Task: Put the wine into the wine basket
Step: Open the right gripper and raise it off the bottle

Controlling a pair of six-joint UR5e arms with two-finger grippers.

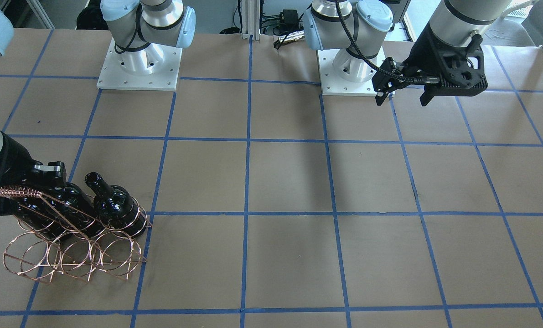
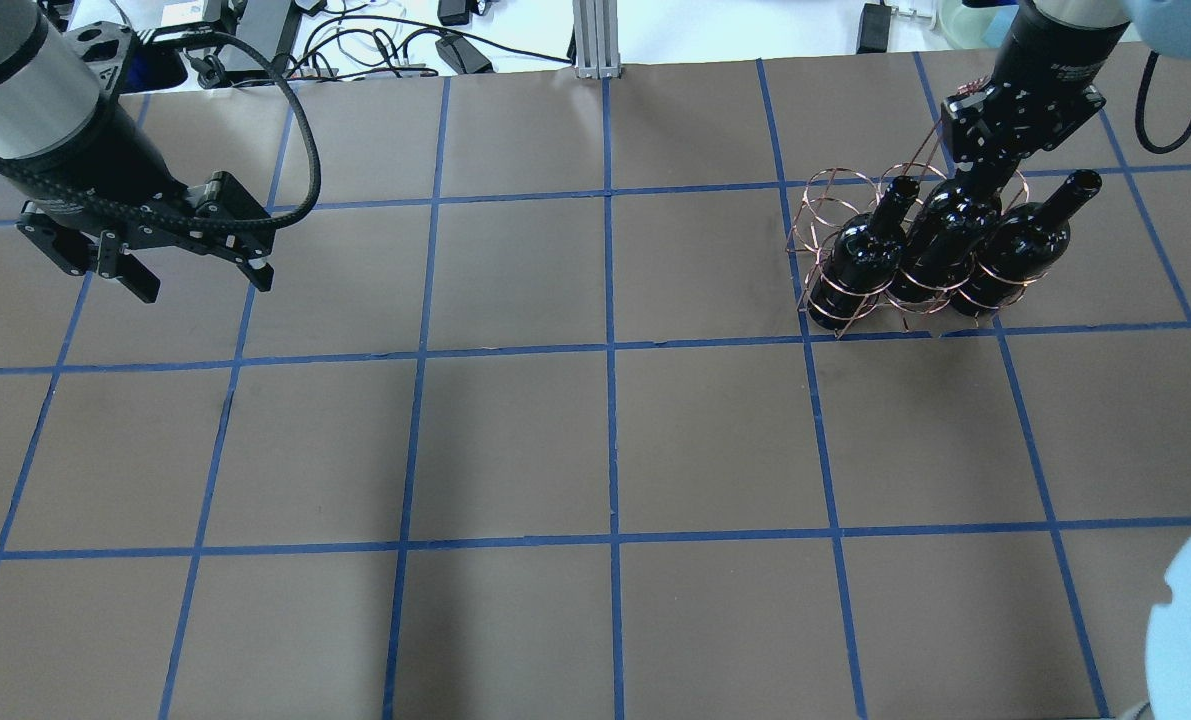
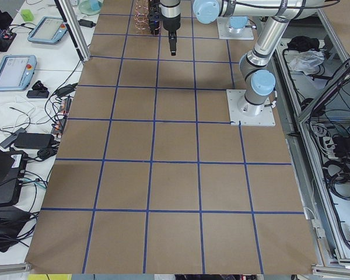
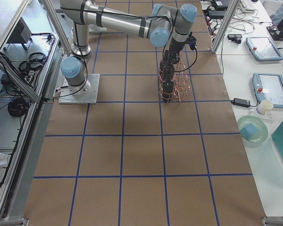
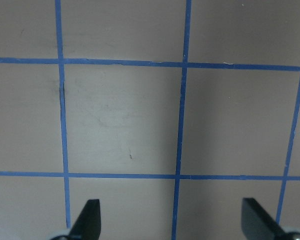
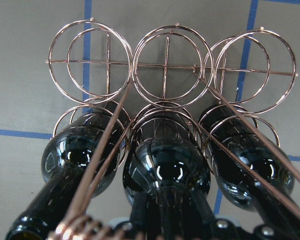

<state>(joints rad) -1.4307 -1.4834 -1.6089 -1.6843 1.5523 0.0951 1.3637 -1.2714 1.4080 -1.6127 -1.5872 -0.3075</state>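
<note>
The copper wire wine basket [image 2: 823,196] stands at the table's right side, at the left in the front view [image 1: 70,260]. Three near-black bottles stand in its row of rings nearer the robot; the other row [image 6: 165,65] holds nothing. My right gripper [image 2: 985,172] reaches down over the basket handle, its fingers on either side of the middle wine bottle's [image 2: 940,238] neck, and looks shut on it. In the right wrist view that bottle [image 6: 167,170] sits between its two neighbours. My left gripper [image 2: 203,285] is open and empty above bare table at the left [image 5: 171,222].
The two other bottles [image 2: 860,258] [image 2: 1017,250] flank the held one. The woven handle [image 6: 75,227] crosses just in front of the right wrist. Both arm bases [image 1: 139,68] sit along the robot's edge. Brown paper with blue tape lines covers the table.
</note>
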